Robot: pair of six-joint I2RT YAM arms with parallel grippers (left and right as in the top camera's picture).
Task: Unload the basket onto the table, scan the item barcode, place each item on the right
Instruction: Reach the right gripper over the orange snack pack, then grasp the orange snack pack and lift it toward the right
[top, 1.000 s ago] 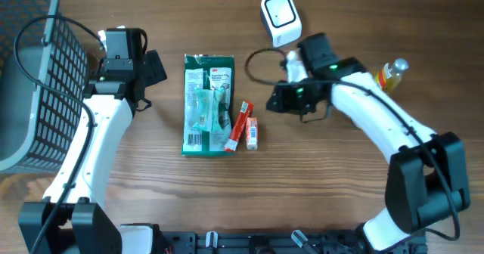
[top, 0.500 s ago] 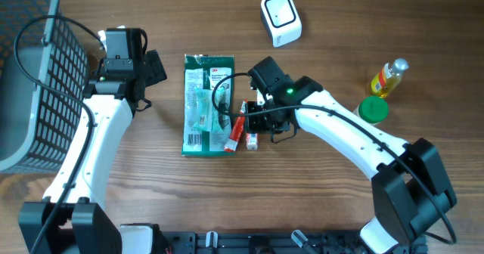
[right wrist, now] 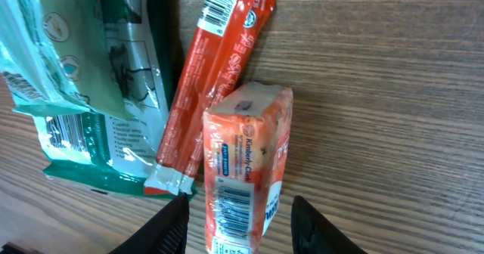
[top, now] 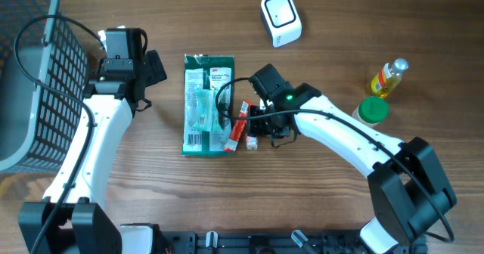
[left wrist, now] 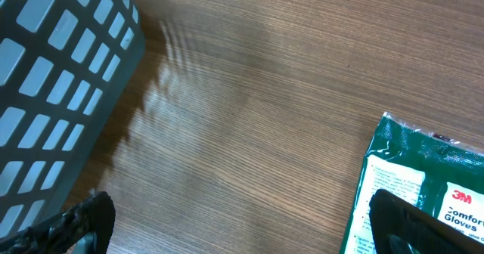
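The small orange cardboard box with a barcode lies on the wooden bench, in the middle of the overhead view. It lies right against a long red stick packet. The right tool hangs over the box, partly open, with one finger on each side, gripping nothing. Next to the packet lies a green pack of gloves. The white square scanner sits at the top middle, well apart. The left tool is wide open and empty, near the grey plastic basket at the far left.
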